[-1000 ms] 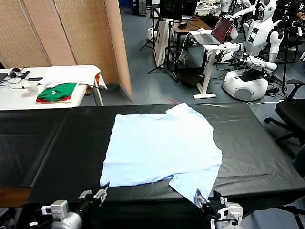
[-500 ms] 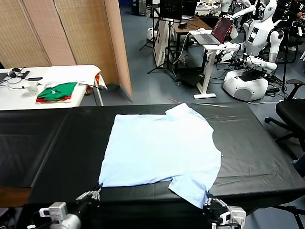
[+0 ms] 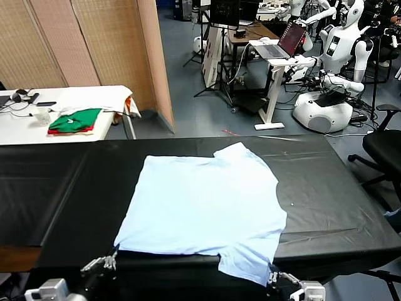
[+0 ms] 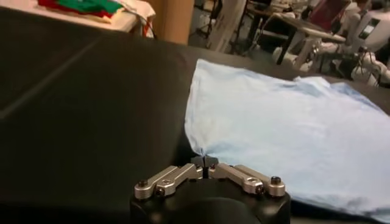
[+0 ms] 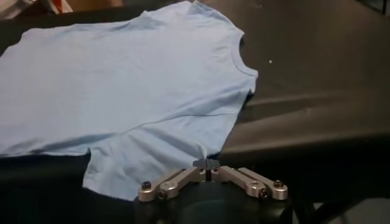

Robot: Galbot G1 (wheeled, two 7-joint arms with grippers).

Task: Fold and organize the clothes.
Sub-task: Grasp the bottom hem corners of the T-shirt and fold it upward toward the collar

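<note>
Two grippers pinch the pale blue T-shirt (image 3: pixel 203 207), which lies spread flat on the black worktop (image 3: pixel 326 188). The left gripper (image 4: pixel 205 163) is clamped on its near-left corner; the right gripper (image 5: pixel 206 164) is closed on what looks like the sleeve edge at the near-right.
</note>
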